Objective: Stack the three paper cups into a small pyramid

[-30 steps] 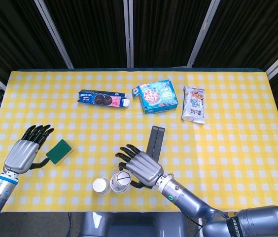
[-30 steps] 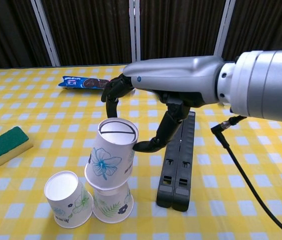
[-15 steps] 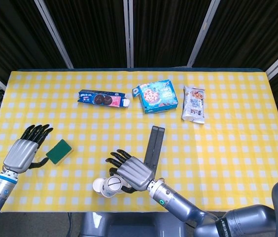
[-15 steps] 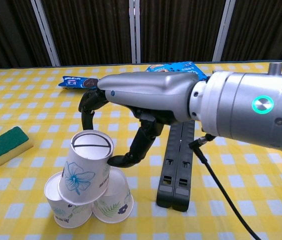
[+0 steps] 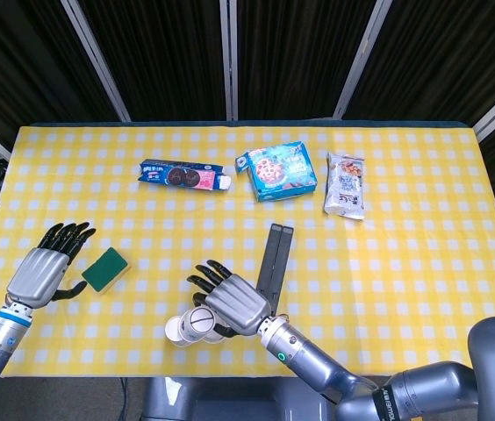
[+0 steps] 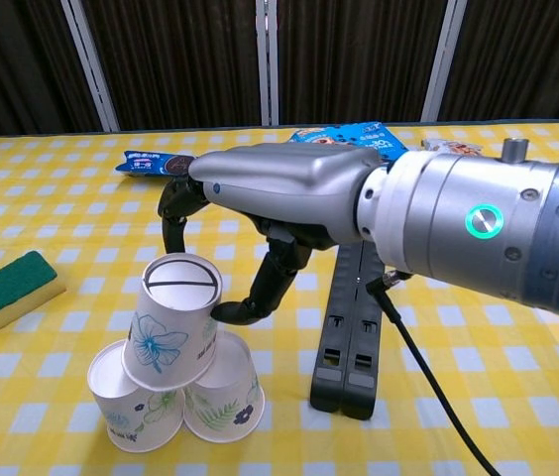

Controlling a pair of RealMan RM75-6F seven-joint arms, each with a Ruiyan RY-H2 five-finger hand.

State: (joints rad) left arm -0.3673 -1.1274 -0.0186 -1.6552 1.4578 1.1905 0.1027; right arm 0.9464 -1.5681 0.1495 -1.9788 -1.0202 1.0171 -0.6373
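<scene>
Two paper cups stand upside down side by side near the front edge, the left cup [image 6: 133, 402] and the right cup [image 6: 226, 399]. A third cup [image 6: 170, 329] with a blue flower rests tilted on top of both, bottom up. My right hand [image 6: 279, 188] reaches over it from the right, thumb against the cup's side and fingers [image 6: 172, 210] behind it, holding it. From the head view the top cup [image 5: 197, 321] sits just left of that hand [image 5: 230, 303]. My left hand [image 5: 41, 267] lies open at the table's left, beside the sponge.
A green sponge [image 5: 107, 268] lies left of the cups. A black bar-shaped object [image 6: 354, 317] lies just right of them. Along the back are a cookie pack [image 5: 184, 176], a blue snack bag [image 5: 276, 171] and a white snack bag [image 5: 346, 184].
My right hand has carried the third cup left and down, from above the right cup to resting across both bottom cups. The left hand has stayed put.
</scene>
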